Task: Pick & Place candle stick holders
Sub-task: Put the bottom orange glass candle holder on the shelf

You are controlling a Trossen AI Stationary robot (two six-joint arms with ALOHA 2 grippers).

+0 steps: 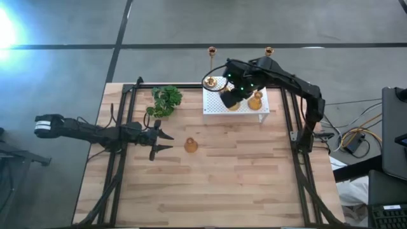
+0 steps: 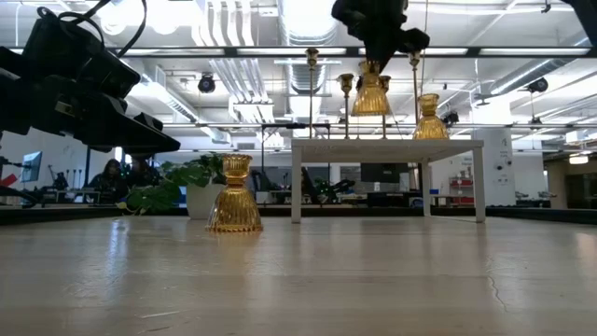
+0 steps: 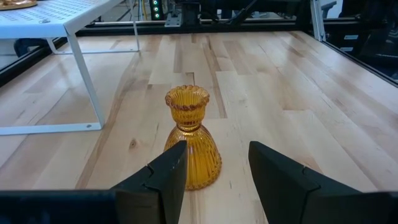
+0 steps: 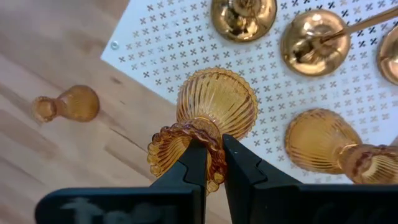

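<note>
Your right claw (image 4: 208, 163) pinches an upright amber holder (image 4: 208, 118) by its rim above the white rack (image 4: 161, 46); left claw (image 3: 214, 165), spread, faces the bench holder (image 3: 191, 146).

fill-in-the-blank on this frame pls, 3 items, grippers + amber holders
1. The right gripper is shut on the rim of an amber glass holder held above the white perforated ___.
2. The left gripper is ___, aimed at the amber holder on the table.
3. A second amber holder stands on the ___.

Missing: stand; open; stand
</note>
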